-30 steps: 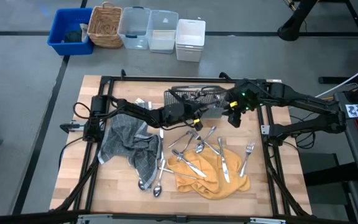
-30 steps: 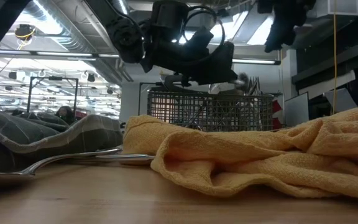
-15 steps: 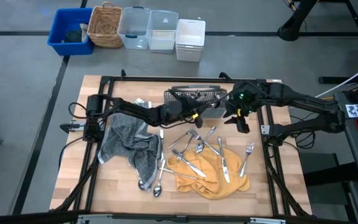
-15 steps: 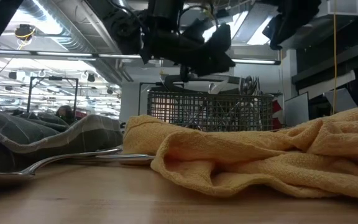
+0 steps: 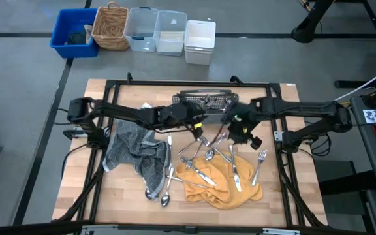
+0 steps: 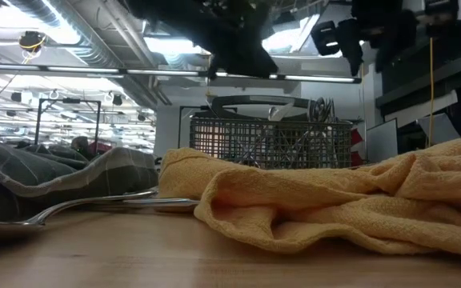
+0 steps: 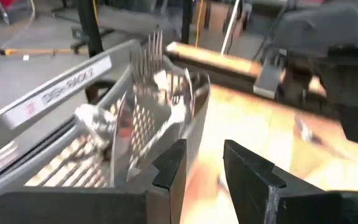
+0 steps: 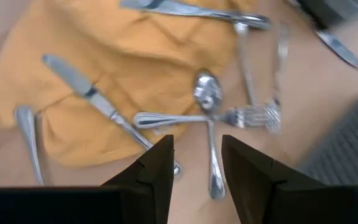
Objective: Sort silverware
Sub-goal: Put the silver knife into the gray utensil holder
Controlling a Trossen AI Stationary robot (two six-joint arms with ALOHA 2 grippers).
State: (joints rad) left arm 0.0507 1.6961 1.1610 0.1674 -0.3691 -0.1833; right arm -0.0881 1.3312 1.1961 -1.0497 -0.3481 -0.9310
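We reached both of our dark six-joint arms inward across the table from opposite sides, so that the two wrists nearly met near its middle, toward the far half. Our left arm stretched long and low from its base at the left edge, with its black two-finger left gripper at the tip; seen from its own wrist, the two dark fingers stood slightly apart with nothing between them. Our right arm extended from the right side, elbow bent, and its black two-finger right gripper pointed down, its fingers parted and empty. Both grippers hung clear above the tabletop.
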